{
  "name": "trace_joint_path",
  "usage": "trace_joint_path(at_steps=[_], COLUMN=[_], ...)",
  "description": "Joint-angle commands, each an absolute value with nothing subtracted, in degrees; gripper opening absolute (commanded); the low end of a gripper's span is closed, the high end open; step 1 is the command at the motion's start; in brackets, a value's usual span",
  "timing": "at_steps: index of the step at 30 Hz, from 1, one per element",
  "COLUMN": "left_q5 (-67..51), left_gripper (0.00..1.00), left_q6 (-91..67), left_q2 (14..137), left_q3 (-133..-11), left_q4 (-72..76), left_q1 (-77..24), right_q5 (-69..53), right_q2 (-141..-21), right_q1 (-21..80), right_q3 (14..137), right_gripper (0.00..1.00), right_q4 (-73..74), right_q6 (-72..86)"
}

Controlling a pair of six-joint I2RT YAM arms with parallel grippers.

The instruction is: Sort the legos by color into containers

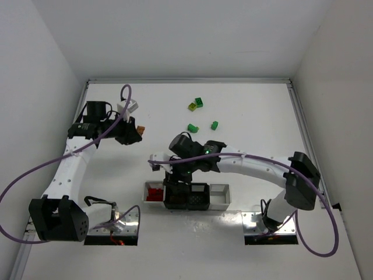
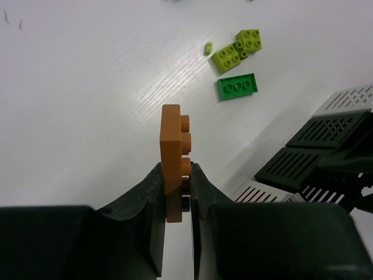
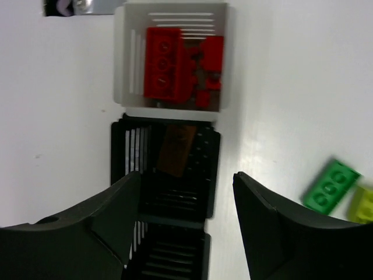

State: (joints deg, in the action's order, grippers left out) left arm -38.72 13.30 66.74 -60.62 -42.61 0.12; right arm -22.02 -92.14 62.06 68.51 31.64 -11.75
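- Left gripper point(image 2: 176, 198) is clamped on a brown-orange brick point(image 2: 171, 163). The brick stands on edge between the fingers with its studs facing right, and most of it sticks out past the tips.
- From the top view this gripper point(image 1: 131, 133) hangs over the left far part of the table point(image 1: 262, 116), well apart from the containers point(image 1: 220, 197).
- Right gripper point(image 3: 186, 178) has its fingers spread wide with nothing between them. It hovers over the inner black bin point(image 3: 125, 163) next to the left white bin point(image 3: 133, 58).
- The containers sit in a row near the front edge, between the two arm bases.
- Red bricks point(image 3: 175, 61) are piled in the left white bin.
- One brown brick point(image 3: 178, 149) lies in the black bin beside it.
- Yellow-green bricks point(image 2: 236, 51) and a green brick point(image 2: 237, 86) lie loose on the table, far of the bins.
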Motion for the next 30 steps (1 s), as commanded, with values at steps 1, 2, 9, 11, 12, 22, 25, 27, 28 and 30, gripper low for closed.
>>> trace_joint_path(at_steps=[1,2,9,11,12,22,25,27,28,30], left_q5=[-43.67,-44.46,-43.15,-43.68,-43.68,-42.28,-39.64,-39.11,-39.11,-39.11], left_gripper=[0.08,0.08,0.09,0.09,0.09,0.14,0.14,0.17,0.18,0.2], left_q6=[14.77,14.77,16.35,16.35,17.13,26.53,29.7,31.02,31.03,32.16], left_q2=[68.02,68.03,68.03,68.03,68.03,69.96,71.19,71.8,71.81,72.33], left_q3=[-61.35,-61.35,-61.53,-60.83,-60.82,-59.15,-59.68,-60.29,-60.29,-60.29], left_q4=[-42.28,-42.28,-42.28,-42.28,-42.28,-48.6,-51.32,-52.03,-52.03,-52.03], left_q1=[0.97,0.44,-10.96,-13.17,-15.53,-31.01,-36.2,-38.92,-39.72,-41.65], right_q5=[-15.05,-10.59,-1.15,-0.53,-1.05,-10.89,-12.39,-13.97,-14.5,-16.43], right_q2=[-86.93,-85.27,-81.75,-81.74,-81.74,-88.23,-89.56,-91.4,-92.1,-92.72], right_q1=[61.17,60.21,40.83,35.53,33.07,13.45,12.74,12.22,12.22,12.22], right_q3=[70.66,71.19,70.94,68.22,68.2,67.76,70.04,72.06,72.77,74.96], right_gripper=[0.65,0.65,0.64,0.64,0.64,0.69,0.69,0.7,0.7,0.7], right_q4=[30.85,30.24,25.41,24.61,25.22,28.47,28.48,29.09,29.61,31.03], right_q6=[-12.04,-12.04,-5.63,-3.27,-2.64,2.64,3.16,3.16,3.16,3.16])
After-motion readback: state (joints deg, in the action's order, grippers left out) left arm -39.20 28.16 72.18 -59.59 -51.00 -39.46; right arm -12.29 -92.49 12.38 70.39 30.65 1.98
